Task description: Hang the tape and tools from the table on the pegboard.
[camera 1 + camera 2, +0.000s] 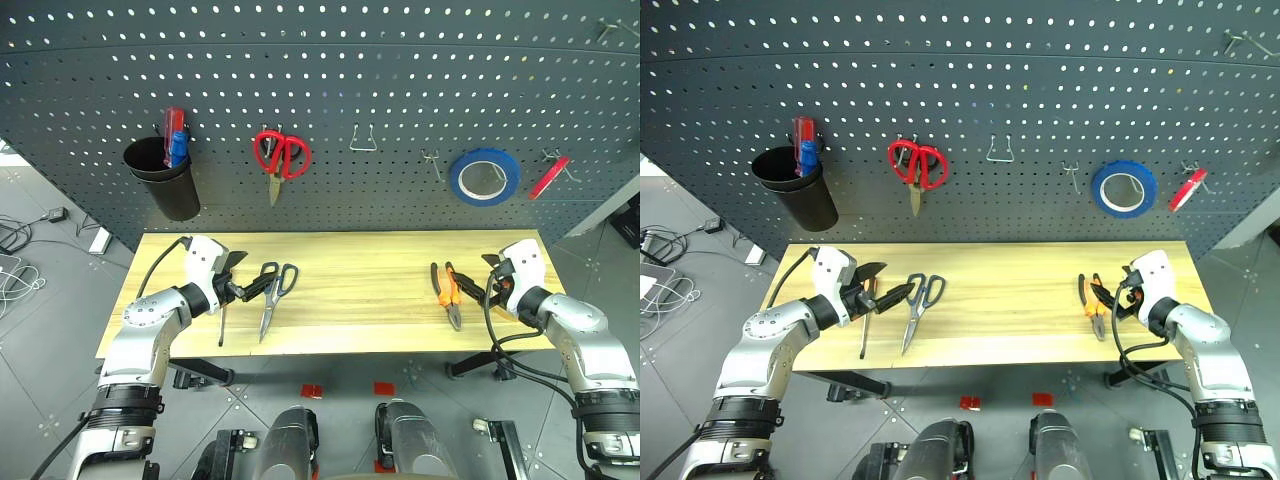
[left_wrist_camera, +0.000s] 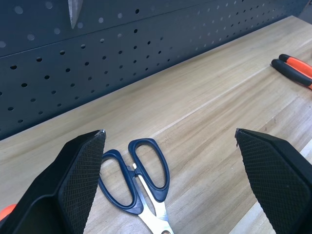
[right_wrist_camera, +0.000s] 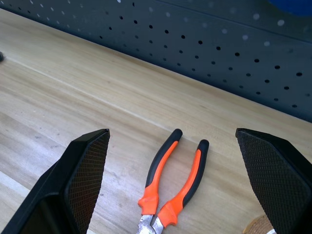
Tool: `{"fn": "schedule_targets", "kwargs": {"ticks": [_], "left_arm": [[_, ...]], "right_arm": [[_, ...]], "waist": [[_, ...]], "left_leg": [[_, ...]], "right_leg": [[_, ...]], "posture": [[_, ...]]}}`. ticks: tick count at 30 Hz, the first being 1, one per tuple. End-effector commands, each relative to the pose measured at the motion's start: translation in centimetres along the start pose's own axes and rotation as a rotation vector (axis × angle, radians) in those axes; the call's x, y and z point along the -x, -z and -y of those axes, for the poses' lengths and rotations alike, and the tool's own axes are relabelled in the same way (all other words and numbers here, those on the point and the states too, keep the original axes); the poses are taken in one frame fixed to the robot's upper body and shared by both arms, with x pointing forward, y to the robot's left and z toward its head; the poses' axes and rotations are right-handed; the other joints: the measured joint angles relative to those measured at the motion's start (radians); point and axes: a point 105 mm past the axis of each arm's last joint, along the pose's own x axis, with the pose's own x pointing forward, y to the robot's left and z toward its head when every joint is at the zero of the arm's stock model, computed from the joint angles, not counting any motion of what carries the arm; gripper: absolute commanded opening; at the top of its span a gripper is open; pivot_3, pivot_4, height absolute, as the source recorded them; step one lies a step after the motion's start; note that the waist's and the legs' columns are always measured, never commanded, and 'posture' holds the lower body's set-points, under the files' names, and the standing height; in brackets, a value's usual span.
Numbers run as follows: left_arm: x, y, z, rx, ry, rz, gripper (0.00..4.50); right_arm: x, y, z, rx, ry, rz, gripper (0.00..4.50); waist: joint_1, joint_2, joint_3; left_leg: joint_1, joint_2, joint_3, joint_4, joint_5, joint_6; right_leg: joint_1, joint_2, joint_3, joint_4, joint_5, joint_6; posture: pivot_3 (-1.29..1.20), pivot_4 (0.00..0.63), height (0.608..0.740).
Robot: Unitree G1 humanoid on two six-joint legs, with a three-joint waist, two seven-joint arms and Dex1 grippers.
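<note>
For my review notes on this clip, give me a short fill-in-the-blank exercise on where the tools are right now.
1. The pliers lie on the ____, handles toward the pegboard.
2. The left hand hovers by the scissors whose handles are dark ____.
3. The scissors hanging on the pegboard have ____ handles.
4. Both hands, the right hand included, have their fingers ____.

Missing words: table; blue; red; open

A dark grey tiled floor [image 1: 40,340] runs under and around the furniture. Cables [image 1: 18,262] and a white power strip [image 1: 99,240] lie on it at the left, red markers [image 1: 312,390] in front.
</note>
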Motion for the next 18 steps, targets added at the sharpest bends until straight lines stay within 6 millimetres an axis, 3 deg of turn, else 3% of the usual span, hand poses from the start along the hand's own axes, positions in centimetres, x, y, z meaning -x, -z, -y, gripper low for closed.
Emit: {"fn": "schedule_targets", "kwargs": {"ticks": [1,5,9,14,18], "left_arm": [[-0.2,-1.0,0.3,-0.024,0.02,0.026,4.5],[0.3,-1.3,-0.3,-0.048,-0.01,0.024,4.5],[0.7,-1.7,0.4,-0.062,0.034,0.032,4.5],[-0.7,-2.1,4.4,-0.13,0.213,0.028,4.5],[-2.9,-2.0,9.6,-0.159,0.428,0.013,4.5]], "right_arm": [[0.1,-1.1,-0.3,0.012,-0.006,0.035,4.44],[0.2,-1.2,-0.4,-0.002,-0.013,0.035,4.44],[0.4,-1.3,-0.7,-0.013,-0.025,0.026,4.44],[0.7,-0.9,-0.5,-0.039,-0.002,-0.017,4.44],[0.6,0.4,1.3,-0.059,0.115,-0.123,4.44]], "waist": [[0.0,0.0,0.0],[0.0,-0.001,0.003],[-0.001,-0.002,0.017],[-0.001,-0.002,0.039],[0.001,0.001,0.052]], "left_leg": [[0.0,0.0,0.0,0.0,0.0,0.0],[0.0,0.0,0.0,0.0,0.0,0.0],[0.0,0.0,-0.001,0.0,0.0,0.0],[0.0,0.0,-0.001,0.0,0.0,0.0],[0.0,-0.001,-0.002,0.0,0.0,0.0]], "right_leg": [[0.0,0.0,0.0,0.0,0.0,0.0],[0.0,0.0,0.0,0.0,0.0,0.0],[0.0,0.0,0.0,0.0,0.0,0.0],[0.001,-0.002,0.0,0.0,0.0,0.0],[0.001,-0.004,-0.001,0.0,0.0,-0.001]], "posture": [[-0.08,0.236,0.74],[-0.07,0.268,0.74],[-0.08,0.288,0.74],[-0.09,0.327,0.74],[-0.1,0.354,0.74]]}}
